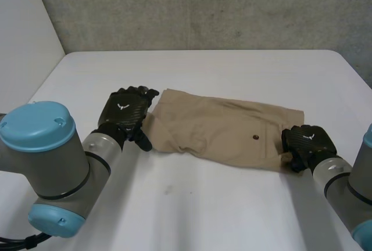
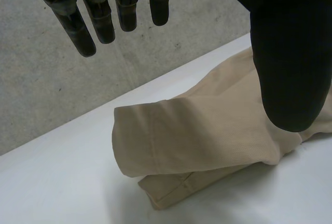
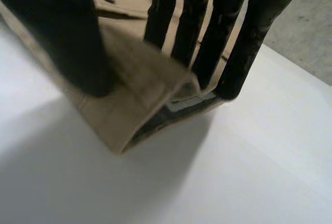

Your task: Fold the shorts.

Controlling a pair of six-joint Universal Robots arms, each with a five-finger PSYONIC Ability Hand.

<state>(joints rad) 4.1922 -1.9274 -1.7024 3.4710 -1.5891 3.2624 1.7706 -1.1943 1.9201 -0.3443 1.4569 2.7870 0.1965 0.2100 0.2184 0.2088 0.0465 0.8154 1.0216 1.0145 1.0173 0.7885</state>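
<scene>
At the left of the head view, the left hand (image 1: pixel 125 111) is sitting at the leg end of the shorts (image 1: pixel 224 132). Its fingers (image 2: pixel 104 19) are hanging straight and gripping nothing, and its thumb (image 2: pixel 282 53) is held clear of the cloth. The shorts are lying flat mid-frame on the table (image 1: pixel 203 204), apparently already doubled leg over leg. At the right, the right hand (image 1: pixel 308 140) is pinching the waistband corner between thumb (image 3: pixel 62 32) and fingers (image 3: pixel 207 37). The end-to-end fold is probably what is remaining.

Lab-like test space: bare concrete wall (image 1: pixel 203 10), plain white table (image 1: pixel 232 204).
</scene>
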